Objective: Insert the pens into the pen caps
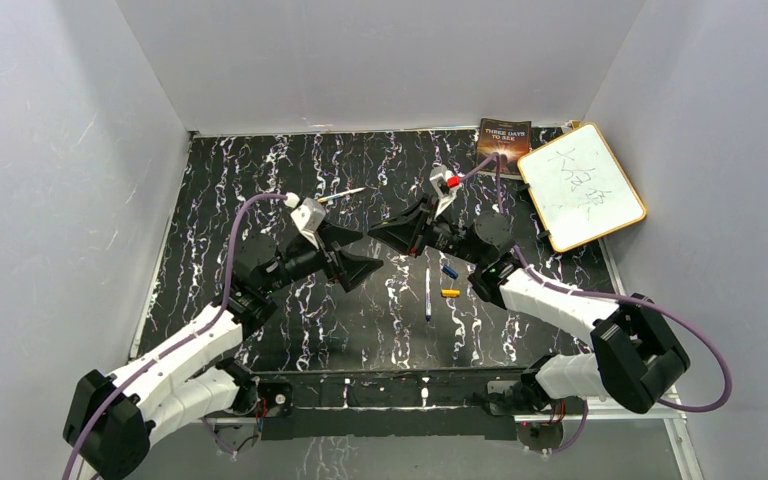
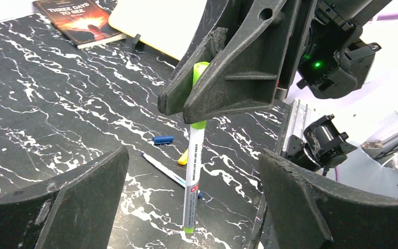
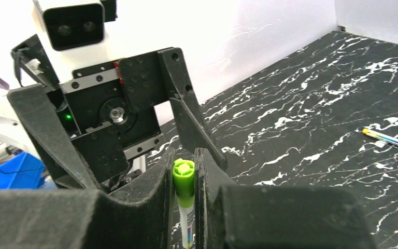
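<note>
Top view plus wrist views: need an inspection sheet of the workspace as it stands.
Surface: black white-veined tabletop.
Job's things: green pen hangs upright from right gripper, green cap on top; blue-ended pen, blue cap, yellow cap lie apart mid-table; whitish pen lies further back.
Clutter: book, whiteboard at back right.
Grippers: left gripper open, empty; right gripper shut on green cap.
Cables: purple cable along each arm.
Surroundings: white walls.
</note>
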Robot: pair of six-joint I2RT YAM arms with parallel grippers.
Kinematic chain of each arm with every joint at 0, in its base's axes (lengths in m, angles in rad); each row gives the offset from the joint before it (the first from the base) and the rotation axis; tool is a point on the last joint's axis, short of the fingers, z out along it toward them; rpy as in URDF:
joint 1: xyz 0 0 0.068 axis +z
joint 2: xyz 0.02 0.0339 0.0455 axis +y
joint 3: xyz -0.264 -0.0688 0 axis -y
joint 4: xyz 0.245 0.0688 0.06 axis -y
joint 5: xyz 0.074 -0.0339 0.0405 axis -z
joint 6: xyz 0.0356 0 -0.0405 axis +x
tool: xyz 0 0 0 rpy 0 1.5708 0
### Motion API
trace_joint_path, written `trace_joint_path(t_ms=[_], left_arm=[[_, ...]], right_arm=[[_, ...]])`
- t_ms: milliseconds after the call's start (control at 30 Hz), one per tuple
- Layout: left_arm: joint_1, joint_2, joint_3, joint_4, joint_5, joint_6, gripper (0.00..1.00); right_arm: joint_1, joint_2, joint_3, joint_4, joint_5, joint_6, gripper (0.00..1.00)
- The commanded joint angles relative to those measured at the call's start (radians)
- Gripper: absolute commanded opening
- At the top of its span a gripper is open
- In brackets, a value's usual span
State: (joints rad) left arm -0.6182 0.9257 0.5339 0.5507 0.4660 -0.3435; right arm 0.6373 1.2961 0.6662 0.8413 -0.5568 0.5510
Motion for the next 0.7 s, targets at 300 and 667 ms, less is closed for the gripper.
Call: trace_joint_path(t_ms=[300, 667], left_arm=[[-0.003, 0.024, 0.029, 0.086, 0.083, -0.045, 0.36], [-0.003, 0.024, 0.033, 0.095, 0.081, -0.051, 0.0]], right_arm=[[-0.002, -0.054, 0.064, 0.141, -0.074, 0.098, 0.0], [-0.001, -0.062, 0.048, 0.138, -0.04, 0.068, 0.26]])
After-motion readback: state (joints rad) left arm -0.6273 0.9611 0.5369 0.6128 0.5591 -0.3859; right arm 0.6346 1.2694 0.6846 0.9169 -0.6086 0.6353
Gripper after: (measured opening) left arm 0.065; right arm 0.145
